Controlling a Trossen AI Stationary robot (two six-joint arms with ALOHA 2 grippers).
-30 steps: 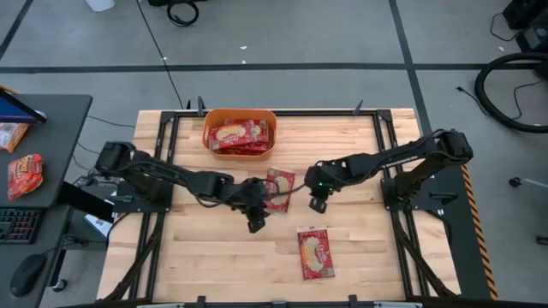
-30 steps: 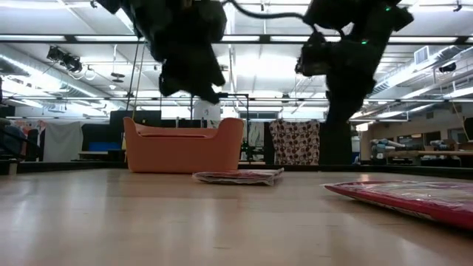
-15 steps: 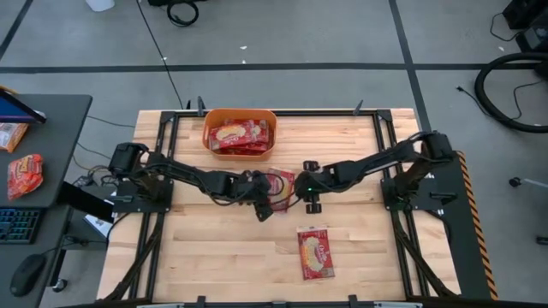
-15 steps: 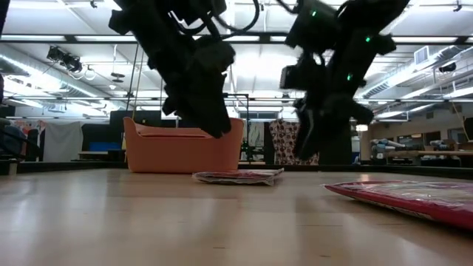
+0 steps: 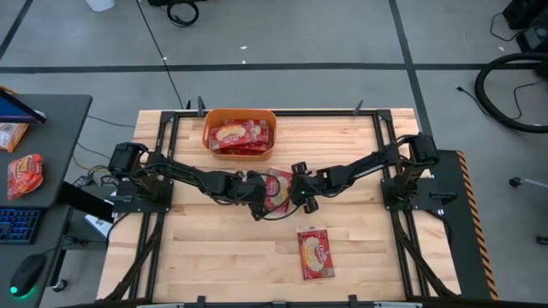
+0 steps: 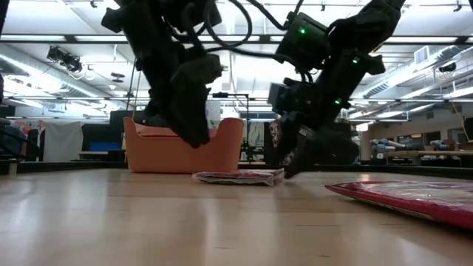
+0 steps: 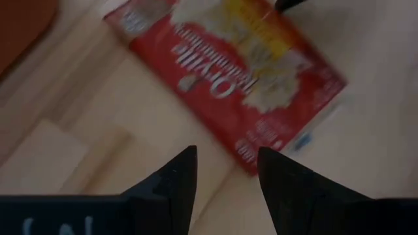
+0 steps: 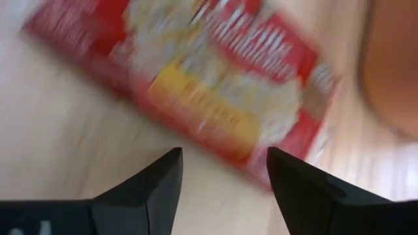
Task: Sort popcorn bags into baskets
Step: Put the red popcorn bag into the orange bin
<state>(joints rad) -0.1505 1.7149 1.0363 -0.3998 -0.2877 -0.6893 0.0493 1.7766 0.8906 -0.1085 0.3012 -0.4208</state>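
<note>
While one popcorn bag [image 5: 278, 190] lies flat mid-worktop, both grippers flank it, left gripper [image 5: 255, 204] and right gripper [image 5: 301, 193], fingers apart, holding nothing, probably lining up a shared pickup. The orange basket [image 5: 208, 137] waits near the far edge, already holding bags.

We see a pale wooden surface [image 5: 223, 248] with a dark frame along its edges. Directly on it sit an orange basket [image 5: 240, 133] at the far edge, holding red popcorn bags, one popcorn bag [image 5: 278, 189] lying flat near the middle, and another bag [image 5: 316, 252] nearer the front edge.
</note>
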